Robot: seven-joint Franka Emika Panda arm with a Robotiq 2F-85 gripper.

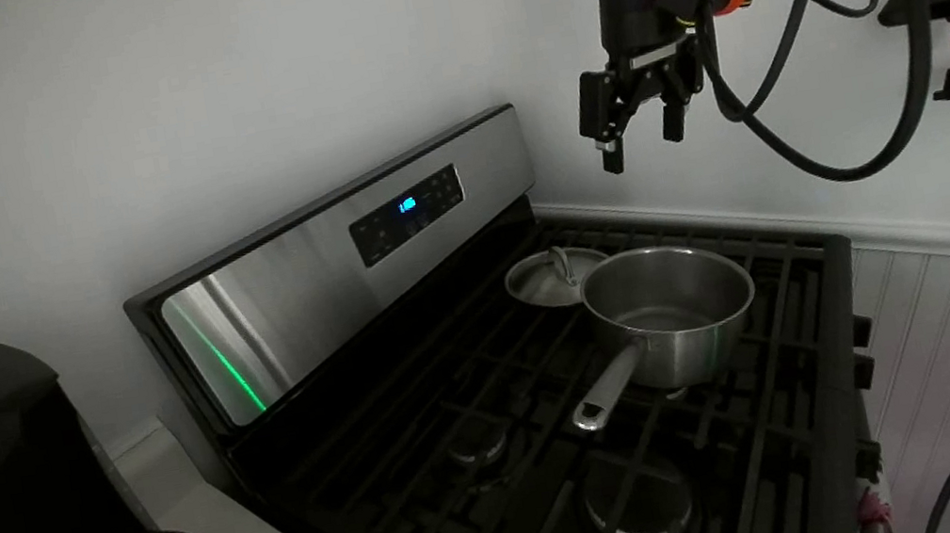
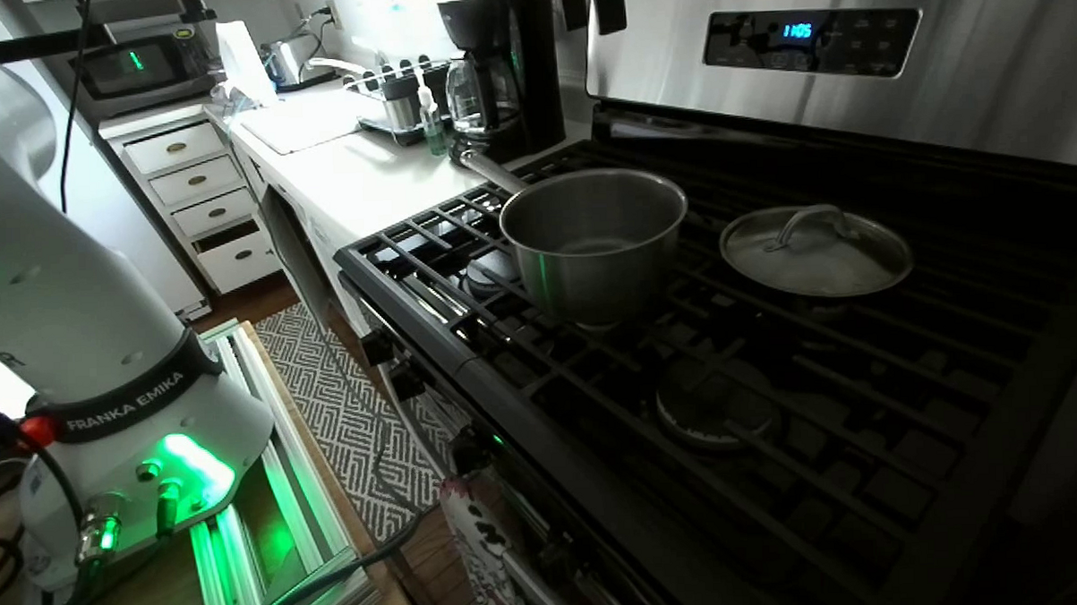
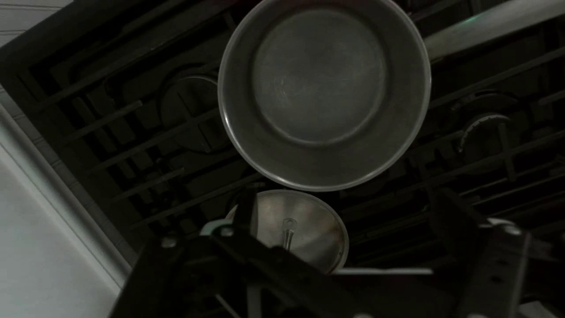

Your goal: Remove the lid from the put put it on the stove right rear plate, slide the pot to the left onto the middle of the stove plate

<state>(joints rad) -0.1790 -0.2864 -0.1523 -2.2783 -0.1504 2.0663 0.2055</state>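
The pot [image 1: 683, 343] sits on the stove [image 1: 838, 361] between the left front burner [image 1: 660, 504] and the right front burner [image 2: 698, 407], mouth uncovered and bare inside, with the lid [image 2: 806, 262] just behind it toward the right rear. The tool [image 1: 645, 146] hangs well above, fingers [image 1: 614, 160] spread apart and nothing between them. Being empty metal, the pot is probably fairly light, stiff and hard to break, yet smooth enough to slip. Pinching the straight side [image 2: 601, 287] from above should give the surest hold; the long handle [image 1: 610, 385] may twist, and pulling there could swing the pot round. Any slide will likely scrape or catch on the grate [image 3: 105, 122]. The lid's arched loop [image 2: 811, 214] is likely its best grip.
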